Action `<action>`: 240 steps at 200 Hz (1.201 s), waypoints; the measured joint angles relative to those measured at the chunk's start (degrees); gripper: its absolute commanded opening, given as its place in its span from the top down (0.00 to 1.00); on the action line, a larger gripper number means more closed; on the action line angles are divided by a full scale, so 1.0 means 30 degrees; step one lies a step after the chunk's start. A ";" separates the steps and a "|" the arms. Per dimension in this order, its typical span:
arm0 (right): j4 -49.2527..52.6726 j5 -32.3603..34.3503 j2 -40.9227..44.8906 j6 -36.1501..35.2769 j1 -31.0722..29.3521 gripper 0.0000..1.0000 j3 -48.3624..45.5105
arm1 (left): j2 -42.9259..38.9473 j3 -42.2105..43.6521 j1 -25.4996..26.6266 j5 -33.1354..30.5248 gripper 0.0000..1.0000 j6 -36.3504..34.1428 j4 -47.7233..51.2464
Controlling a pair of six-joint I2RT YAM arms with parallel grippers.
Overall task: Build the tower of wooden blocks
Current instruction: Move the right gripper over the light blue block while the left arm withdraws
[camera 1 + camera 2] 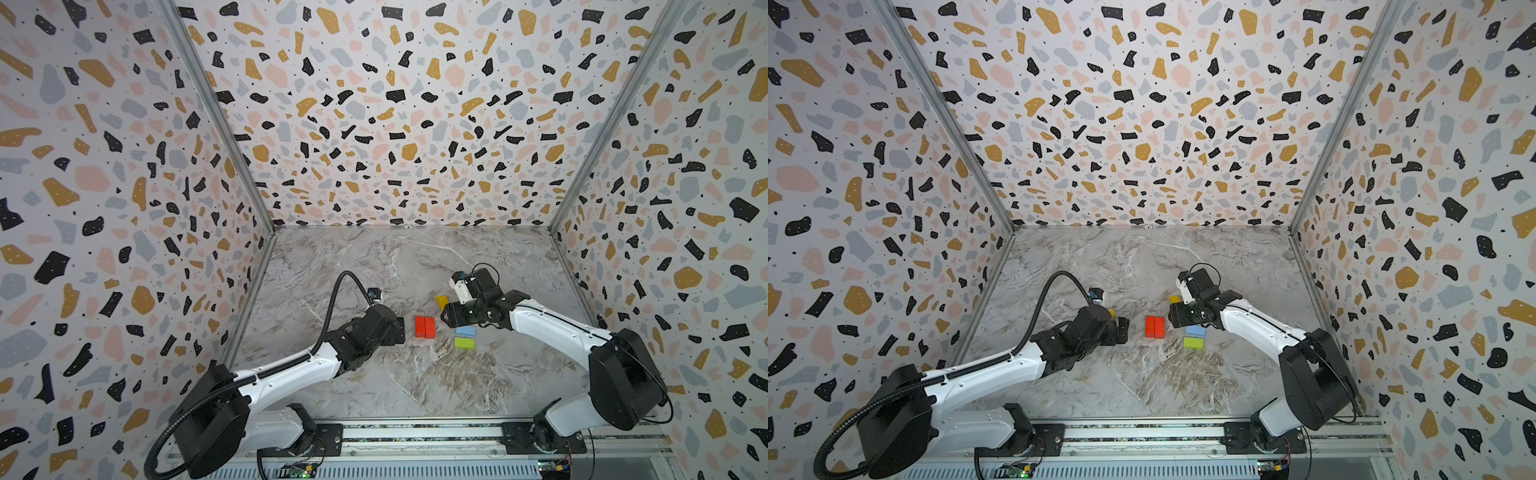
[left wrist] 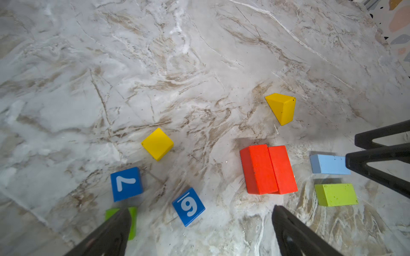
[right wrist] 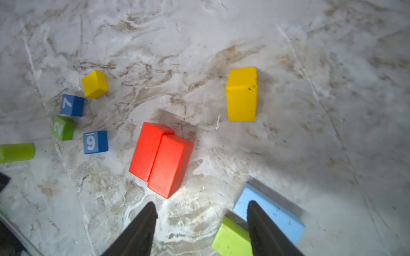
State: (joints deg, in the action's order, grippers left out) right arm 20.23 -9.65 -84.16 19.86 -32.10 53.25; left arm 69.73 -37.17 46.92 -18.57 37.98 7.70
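Hovering just left of the red bricks (image 1: pixel 424 326), the left gripper (image 2: pixel 200 209) had its fingers (image 2: pixel 115 230) spread wide and gripped nothing. The right gripper (image 3: pixel 201 203) hung near the bricks on their right, a little farther from the robot than they were. Its fingers (image 3: pixel 137 232) also stood apart and empty. In the right wrist view one finger covered part of the light blue slab (image 3: pixel 273 212), but whether it touched the slab could not be told. The two bricks lay on the marble tabletop (image 1: pixel 415 374) pressed together along their long sides, one slightly offset from the other, and nothing rested on them, so no tower had risen yet. Just right of the bricks lay the light blue slab and, nearer the robot, the lime slab (image 1: pixel 465 343), the two close but apart. A yellow block (image 2: pixel 281 108) with a sloped face sat beyond the bricks, away from the robot and a little to their right. Left of the bricks, well apart from them, were the small pieces: a yellow cube (image 2: pixel 157 144), a blue 7 cube (image 2: pixel 126 184), a blue 9 cube (image 2: pixel 188 207), a green 2 cube (image 3: pixel 64 128) and, farthest from the bricks, a lime cylinder (image 3: pixel 16 153) on its side. In both top views the left arm (image 1: pixel 291 370) hid most of these.
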 measured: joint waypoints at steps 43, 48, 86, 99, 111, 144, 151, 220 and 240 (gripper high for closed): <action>0.0532 0.1107 0.0750 0.0197 0.0335 0.18 -0.1588 | -0.0947 0.1253 0.0000 0.0000 0.00 0.0007 0.0175; 0.0583 0.1188 0.0765 0.0219 0.0386 0.17 -0.1719 | -0.1071 0.1392 0.0000 0.0000 0.00 0.0007 0.0211; 0.0692 0.1982 0.0758 0.0546 0.0488 0.11 -0.2237 | -0.1916 0.2004 0.0000 -0.0007 0.00 0.0007 0.0350; 0.0685 0.2251 0.0736 0.0685 0.0488 0.10 -0.2390 | -0.2062 0.2106 0.0000 -0.0015 0.00 0.0007 0.0350; 0.0678 0.2390 0.0597 0.0801 0.0488 0.11 -0.2441 | -0.2200 0.2229 0.0000 -0.0015 0.00 0.0007 0.0379; 0.0357 0.2725 -0.0124 0.1275 0.0488 0.13 -0.2448 | -0.2652 0.2594 0.0000 0.0066 0.01 0.0015 0.0299; 0.0277 0.2798 -0.0291 0.1421 0.0488 0.13 -0.2448 | -0.2718 0.2637 0.0000 0.0095 0.02 0.0015 0.0306; -0.0692 0.3963 -0.1078 0.3104 0.0488 0.17 -0.2448 | -0.2929 0.2805 0.0000 0.0248 0.04 -0.0146 0.0306; -0.1078 0.4051 -0.1399 0.3526 0.0481 0.18 -0.2448 | -0.3104 0.2805 0.0000 0.0248 0.04 -0.0262 0.0306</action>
State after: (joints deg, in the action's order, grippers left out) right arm 16.99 2.50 -88.36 30.44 -30.65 45.91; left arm 60.42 -28.75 46.92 -17.82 37.19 8.62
